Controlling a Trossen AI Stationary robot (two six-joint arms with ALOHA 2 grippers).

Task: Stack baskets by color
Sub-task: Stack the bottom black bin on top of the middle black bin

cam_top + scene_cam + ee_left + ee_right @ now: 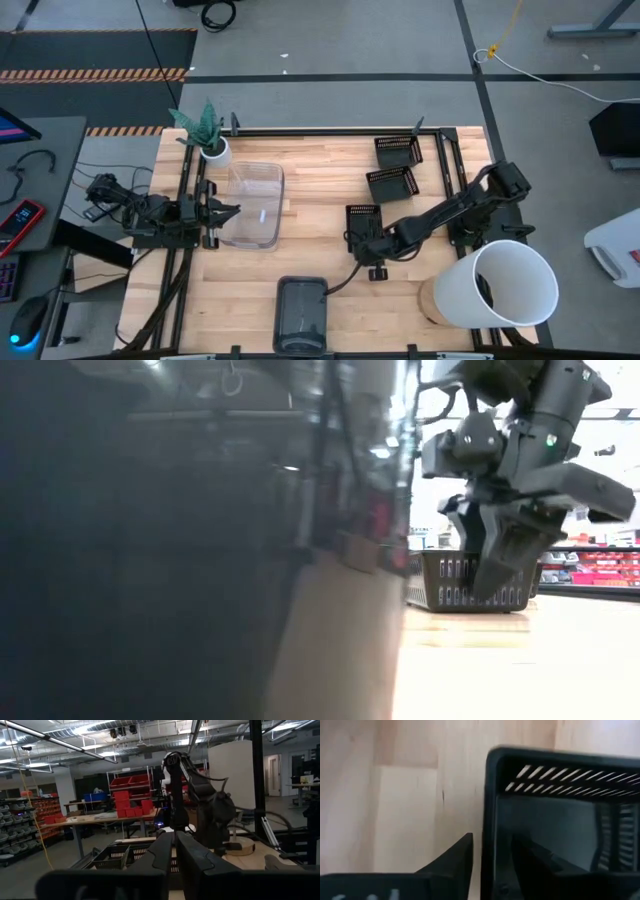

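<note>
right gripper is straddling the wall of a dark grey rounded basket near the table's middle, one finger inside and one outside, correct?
Not quite: the right gripper straddles the wall of a black slotted basket, not a dark grey rounded one, as the right wrist view shows. The rest holds.

My right arm's stretched in toward mid-table, right gripper pointing down with its fingers spread apart. Left arm's parked at its own edge, left gripper level, fingers pinched together.

Grey floor with striped hazard tape; red-binned shelves under ceiling lights.
</note>
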